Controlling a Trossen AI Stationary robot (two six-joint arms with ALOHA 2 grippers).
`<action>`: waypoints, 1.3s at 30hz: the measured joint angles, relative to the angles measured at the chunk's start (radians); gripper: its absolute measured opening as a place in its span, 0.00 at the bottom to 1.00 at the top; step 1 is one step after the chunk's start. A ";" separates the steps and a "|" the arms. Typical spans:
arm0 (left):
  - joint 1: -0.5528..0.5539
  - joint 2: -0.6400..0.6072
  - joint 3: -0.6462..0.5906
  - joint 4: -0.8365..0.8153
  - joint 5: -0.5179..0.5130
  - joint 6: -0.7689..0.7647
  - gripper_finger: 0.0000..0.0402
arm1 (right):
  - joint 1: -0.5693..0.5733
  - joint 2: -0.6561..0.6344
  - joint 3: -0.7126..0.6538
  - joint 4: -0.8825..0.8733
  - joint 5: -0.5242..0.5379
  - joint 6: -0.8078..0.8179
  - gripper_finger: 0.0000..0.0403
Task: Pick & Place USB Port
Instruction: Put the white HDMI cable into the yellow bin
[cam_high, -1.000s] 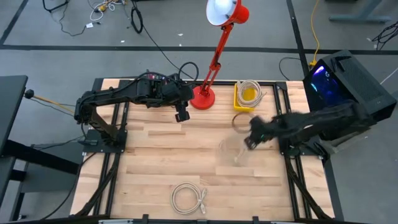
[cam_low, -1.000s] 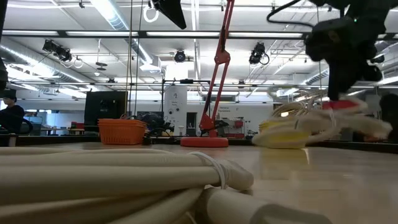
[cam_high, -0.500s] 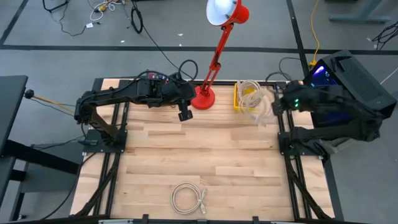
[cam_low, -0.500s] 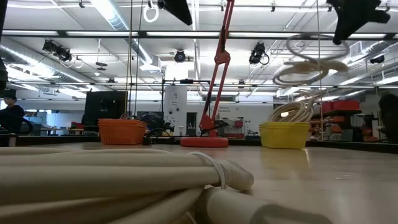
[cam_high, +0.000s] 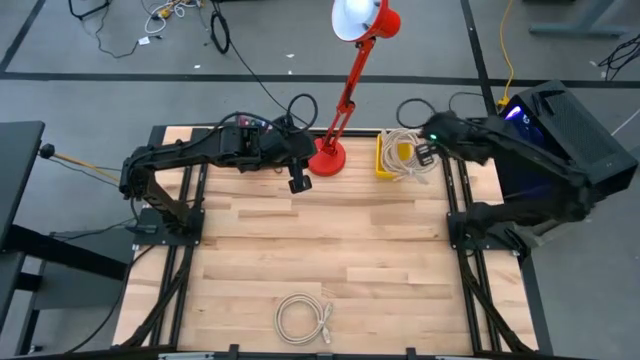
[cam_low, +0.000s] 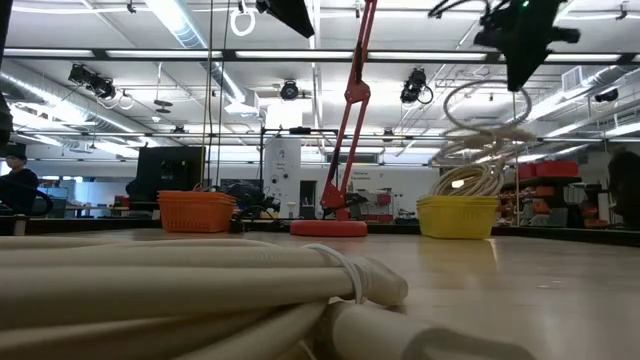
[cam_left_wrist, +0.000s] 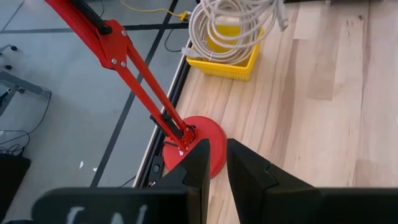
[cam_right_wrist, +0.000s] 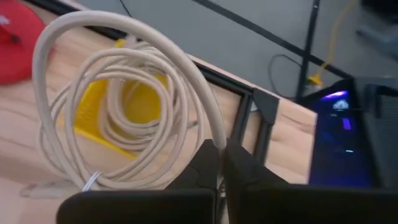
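Note:
A coil of white USB cable (cam_right_wrist: 118, 93) hangs from my right gripper (cam_right_wrist: 222, 152) over the yellow basket (cam_high: 384, 160) at the table's far right; in the low view the coil (cam_low: 490, 115) is above the basket (cam_low: 458, 215), which holds more white cable (cam_low: 470, 182). A second white coil (cam_high: 303, 318) lies flat by the near edge. My left gripper (cam_left_wrist: 214, 158) is slightly open and hovers above the table beside the red lamp's base (cam_left_wrist: 208, 140). My right gripper (cam_high: 422, 152) pinches one strand of the coil's outer loop (cam_right_wrist: 214, 127) between its two fingers, coming from above. The coil hangs slack below the fingers, clear of the table, over the yellow basket. Whether its lowest loops touch the cable in the basket, I cannot tell.
The red desk lamp (cam_high: 345, 80) stands on its round base (cam_high: 326, 157) at the far edge, left of the basket. A dark box with a blue light (cam_high: 555, 125) is off the table's right side. An orange basket (cam_low: 196, 210) shows in the low view.
My right gripper has carried the cable coil up from the table's right middle toward the far edge and now holds it over the yellow basket. The coil has been lifted clear and hangs lower than half a second ago. My left arm has kept still.

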 joint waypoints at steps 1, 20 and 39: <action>0.000 0.000 0.000 0.000 0.000 0.000 0.14 | -0.012 0.025 0.000 0.006 0.003 -0.025 0.00; 0.000 0.000 0.000 -0.018 0.010 -0.007 0.14 | -0.189 0.119 0.000 0.111 -0.042 -0.206 0.00; 0.000 0.001 0.000 -0.018 0.010 -0.007 0.14 | -0.207 0.245 0.000 0.143 -0.061 -0.268 0.00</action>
